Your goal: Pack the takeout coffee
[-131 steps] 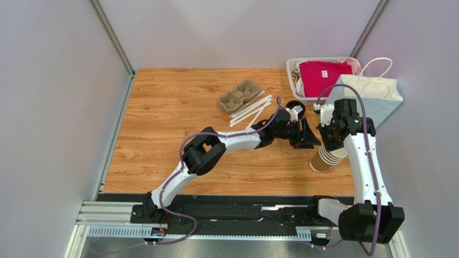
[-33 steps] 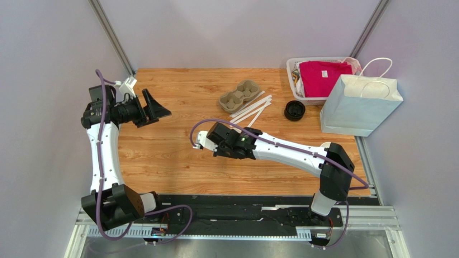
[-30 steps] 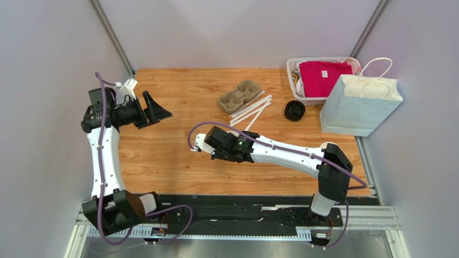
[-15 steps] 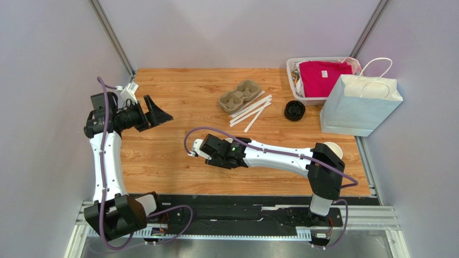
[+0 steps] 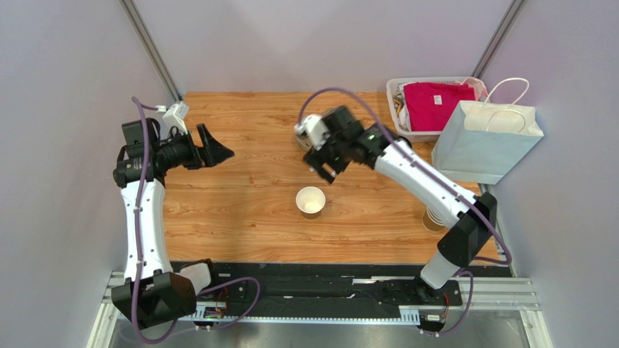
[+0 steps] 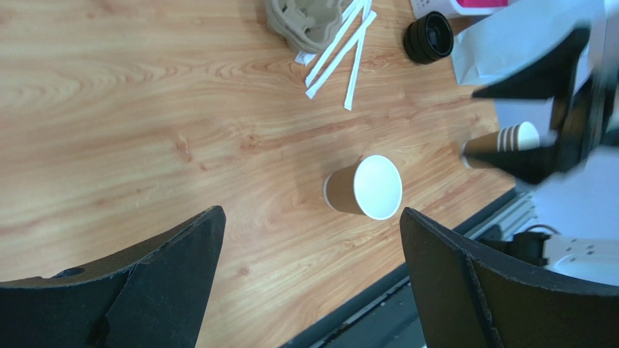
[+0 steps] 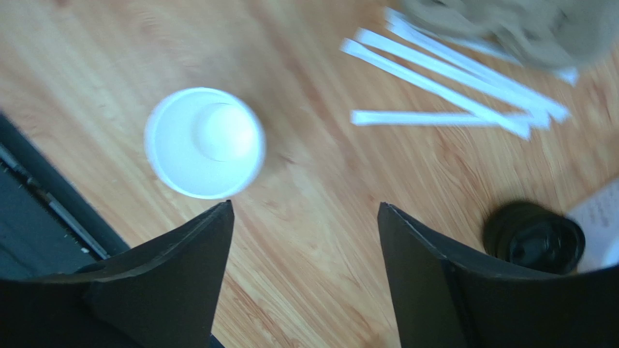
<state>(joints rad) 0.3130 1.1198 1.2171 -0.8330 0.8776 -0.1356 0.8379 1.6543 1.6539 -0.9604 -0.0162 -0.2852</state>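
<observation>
No lidded takeout coffee is in view. A lidless brown paper cup (image 5: 311,201) (image 6: 370,187) (image 7: 204,142) with a white inside stands upright near the table's front middle. My right gripper (image 5: 327,165) (image 7: 305,206) hangs open above the table, behind the cup and apart from it, with nothing between its fingers. At the far left, raised over the table's left edge, my left gripper (image 5: 216,143) (image 6: 311,212) is wide open and empty. Black lids (image 6: 429,37) (image 7: 534,236) lie in a small stack near the bag.
A stack of brown cups (image 5: 434,217) (image 6: 501,141) lies at the right front. White wrapped straws (image 6: 341,51) (image 7: 450,80) and a pulp cup carrier (image 6: 305,18) lie at the back. A white paper bag (image 5: 487,141) and a basket (image 5: 396,87) of pink cloth stand back right.
My right gripper has opened and swung from the near middle of the table up and back. The lidless cup now stands alone where that gripper set it down. The left arm has swung out to the far left.
</observation>
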